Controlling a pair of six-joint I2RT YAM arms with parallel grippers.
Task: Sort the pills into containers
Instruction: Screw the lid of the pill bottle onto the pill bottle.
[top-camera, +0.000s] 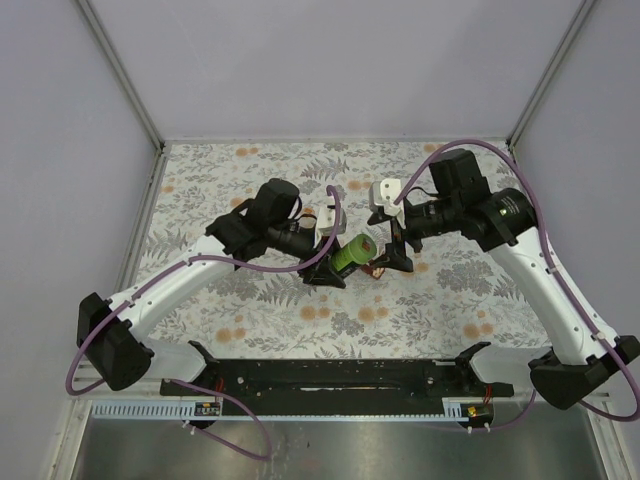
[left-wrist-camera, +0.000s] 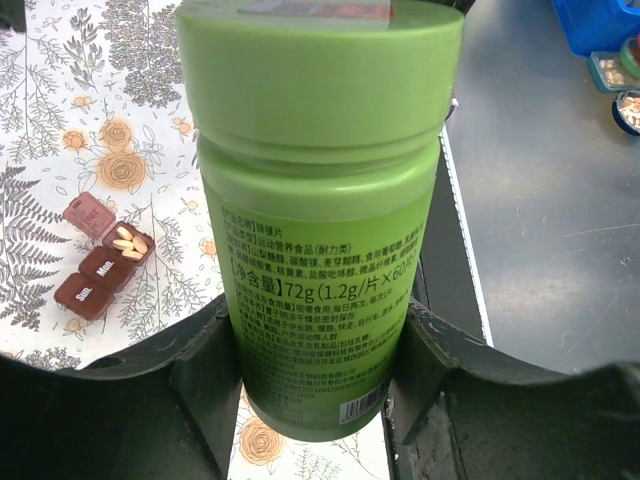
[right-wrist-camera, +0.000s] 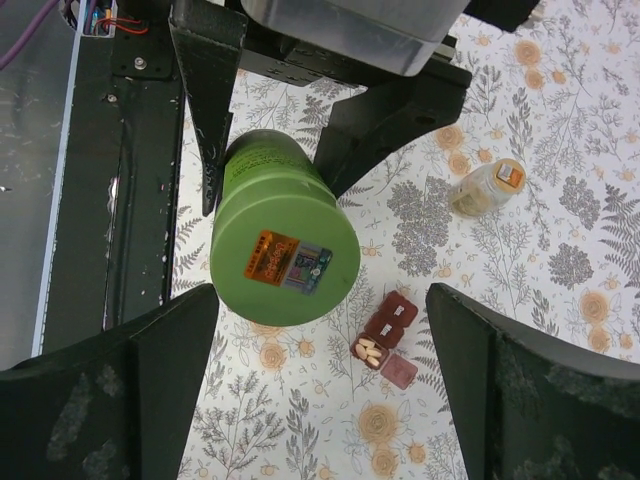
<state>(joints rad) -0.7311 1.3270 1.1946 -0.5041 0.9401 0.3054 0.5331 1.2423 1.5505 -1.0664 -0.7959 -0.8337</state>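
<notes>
My left gripper (left-wrist-camera: 320, 385) is shut on the lower body of a bright green bottle (left-wrist-camera: 320, 200), which is capped and held off the cloth (top-camera: 352, 250). Its lid, with an orange sticker, faces the right wrist view (right-wrist-camera: 285, 245). A dark-red pill box (right-wrist-camera: 390, 335) lies on the cloth with one end lid open, and a few pale pills (right-wrist-camera: 368, 350) lie in that compartment (left-wrist-camera: 128, 240). My right gripper (right-wrist-camera: 320, 385) hangs open above the box, beside the green bottle's cap. A small pale bottle with an orange cap (right-wrist-camera: 487, 187) stands upright farther off.
A flower-print cloth (top-camera: 250, 310) covers the table. The black base rail (top-camera: 330, 375) runs along its near edge, with grey metal beyond it. A blue bin (left-wrist-camera: 600, 20) and small dishes sit off the table. Walls close the back and sides.
</notes>
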